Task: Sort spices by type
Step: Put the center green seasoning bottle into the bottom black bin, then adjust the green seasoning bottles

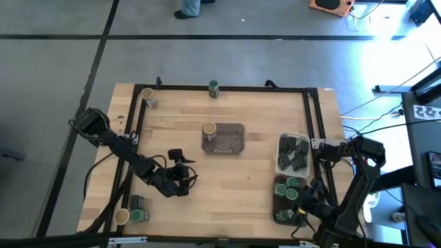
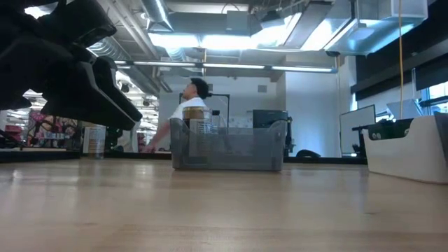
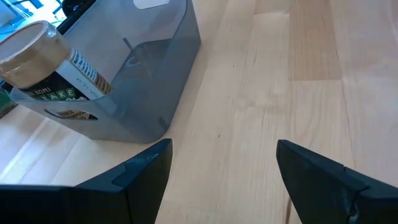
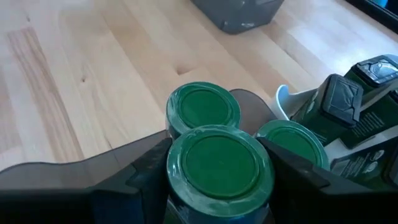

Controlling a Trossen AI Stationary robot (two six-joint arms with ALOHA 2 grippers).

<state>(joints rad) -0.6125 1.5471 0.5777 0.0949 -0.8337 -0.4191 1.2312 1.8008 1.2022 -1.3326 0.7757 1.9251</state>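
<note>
My right gripper (image 4: 219,180) is shut on a round jar with a green lid (image 4: 219,163), over the dark tray (image 1: 279,215) at the table's near right. Two more green-lidded jars (image 4: 202,107) (image 4: 292,142) stand in that tray just beyond it. Dark tins (image 4: 341,99) lie in the white tray (image 1: 280,141) beside it. My left gripper (image 3: 224,168) hangs open above bare wood at the near left, close to the grey tray (image 3: 149,81). A tan-lidded jar (image 3: 34,53) stands in that tray. My right gripper pinches the green-lidded jar between its two fingers (image 4: 144,171), one on each opposite side of the jar's body just below the lid (image 4: 171,186). The fingers slant down from above. The jar stands upright, lid up. The jar itself hides whether its base rests in the tray.
A tan-lidded jar (image 1: 148,97) stands at the far left corner and a green-lidded one (image 1: 213,87) at the far edge. Two more jars (image 1: 131,212) and a dark tin sit at the near left corner. A black frame (image 1: 227,88) runs around the work area. A person (image 2: 190,105) shows behind the table.
</note>
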